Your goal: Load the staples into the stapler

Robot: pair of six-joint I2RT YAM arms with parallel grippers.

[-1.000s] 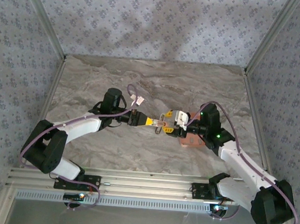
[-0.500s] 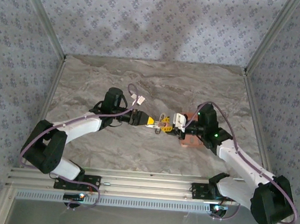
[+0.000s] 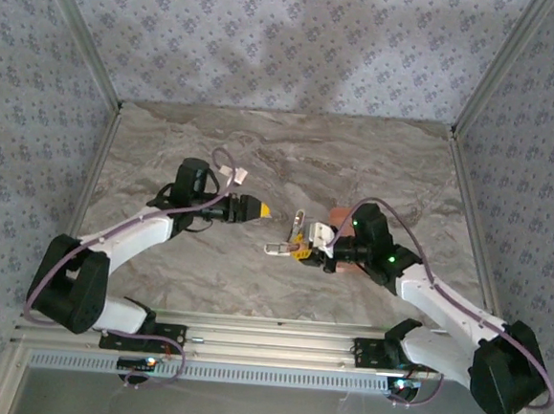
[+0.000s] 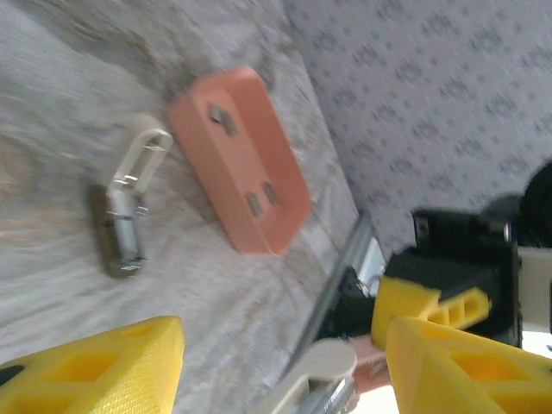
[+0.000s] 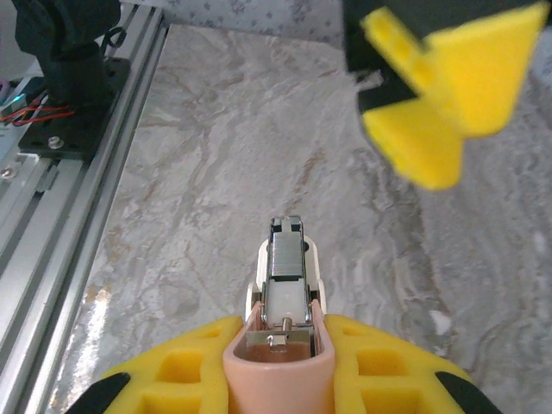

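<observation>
Right pincer (image 3: 309, 256): clamped on the stapler (image 5: 285, 267) — held out over the counter (image 5: 216, 155).
Left pincer (image 3: 262, 209): spread wide, nothing gripped.
Staples (image 4: 263, 197): laid in the orange tray (image 4: 233, 164).

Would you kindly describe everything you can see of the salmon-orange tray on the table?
The salmon-orange tray is a hollow rectangular piece with rounded corners that looks like matte plastic. It lies flat on the marble table. Three small grey staples rest inside it, one alone near one end and two close together towards the other. A small off-white-and-metal stapler lies beside it, not touching.
</observation>
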